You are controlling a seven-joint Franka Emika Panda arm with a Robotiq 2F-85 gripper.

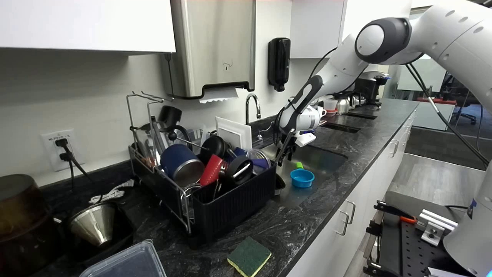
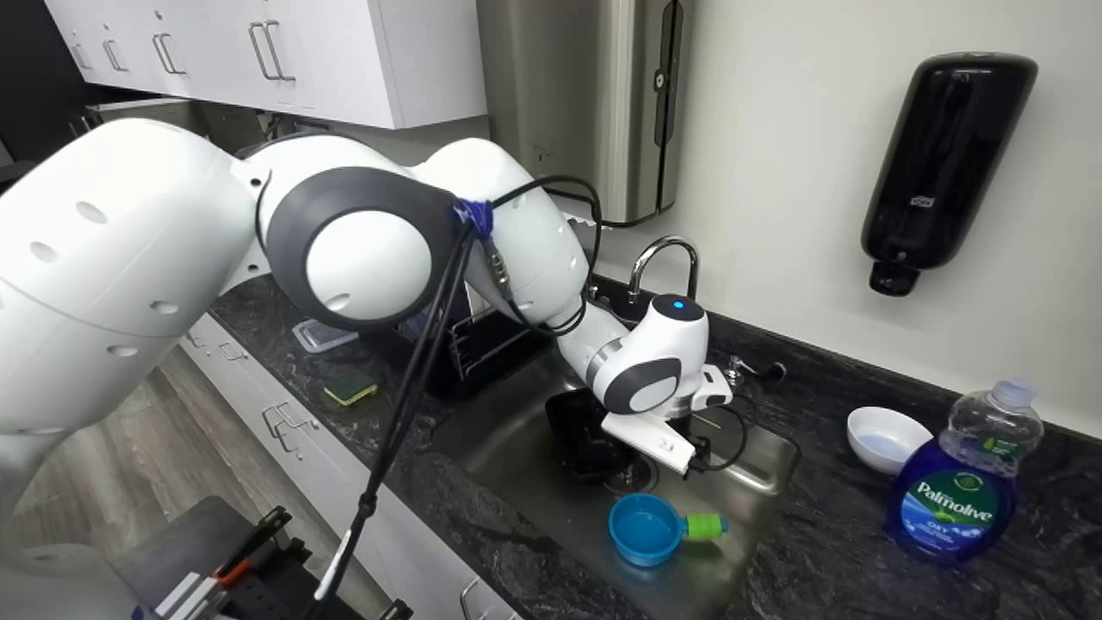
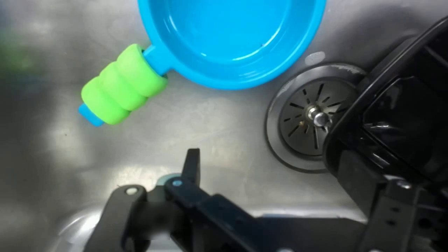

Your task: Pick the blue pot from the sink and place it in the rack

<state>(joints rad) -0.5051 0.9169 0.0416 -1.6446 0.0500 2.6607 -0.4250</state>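
A long counter of dark speckled stone is running up from the bottom centre of an exterior view, and a white-and-grey jointed robot arm is arching across the upper right, its wrist hanging over the rectangular steel sink. At centre left there, the large black rack with a chrome wire frame is standing packed with mixed dishes! A glossy black tub is taking up the right side of the wrist view.

And here's the prize: the small sky-blue round plastic-looking pot is sitting mouth up on the sink floor, at top centre of the wrist view. The jaws are standing wide apart along the bottom, clasping nothing. So this is looking like the approach, pick not yet made. The pot's lime-green ribbed grip is pointing to the left, and the next move is probably calling for a shift toward the top of that view, a straddle over grip or rim, then lowering and closing. Afterwards, that crowded rack is going to be demanding a gap.
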